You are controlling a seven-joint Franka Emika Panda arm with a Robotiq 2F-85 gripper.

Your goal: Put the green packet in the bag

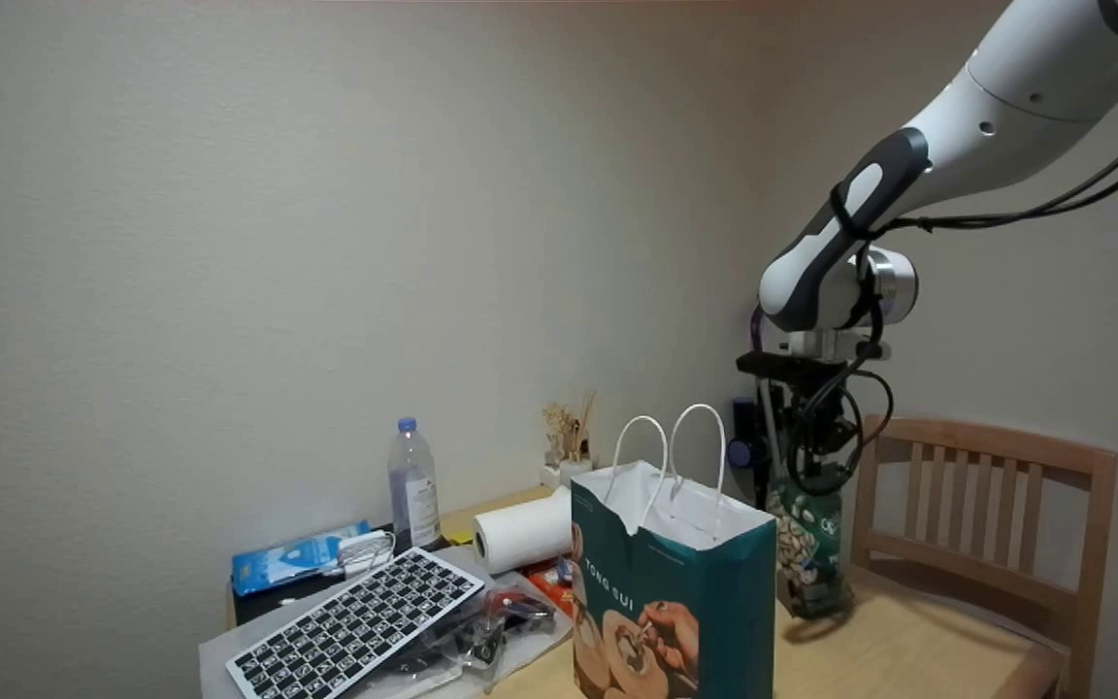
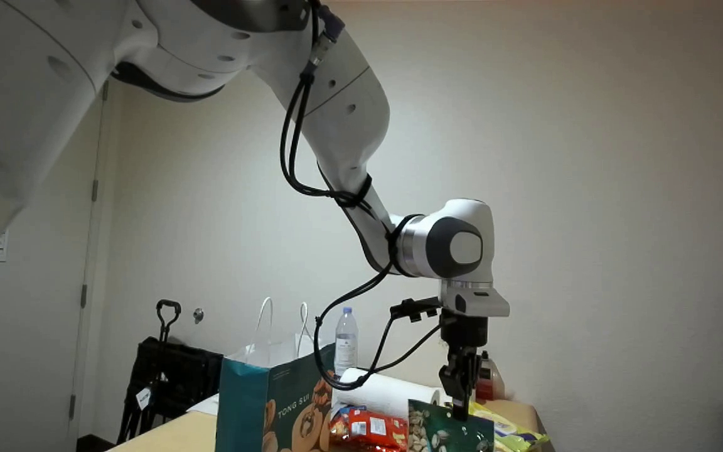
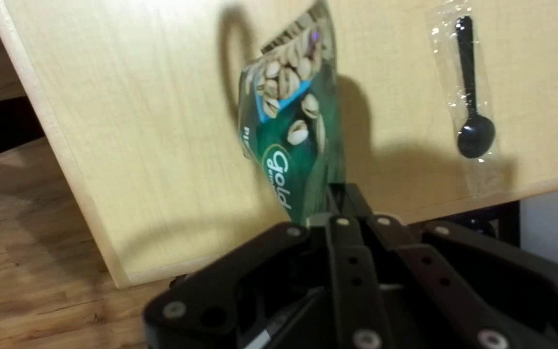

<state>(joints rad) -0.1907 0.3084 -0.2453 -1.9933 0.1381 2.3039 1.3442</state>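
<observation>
The green packet (image 1: 808,553), a pouch with pistachios printed on it, hangs upright below my gripper (image 1: 819,476). It also shows in an exterior view (image 2: 452,433) and in the wrist view (image 3: 291,131). My gripper (image 2: 460,411) is shut on the packet's top edge; in the wrist view the fingertips (image 3: 343,191) pinch it. I cannot tell whether its bottom touches the table. The bag (image 1: 666,602) stands upright and open at the top, with white loop handles, beside the packet and apart from it. It also shows in an exterior view (image 2: 299,408) but is out of the wrist view.
Near the bag are a white paper roll (image 1: 523,531), red snack packs (image 2: 371,430), a bottle (image 1: 413,490) and a keyboard (image 1: 355,631). A yellow pack (image 2: 509,430) lies behind the packet. A wrapped black spoon (image 3: 472,106) lies on the table (image 3: 162,169). A wooden chair (image 1: 986,515) stands behind.
</observation>
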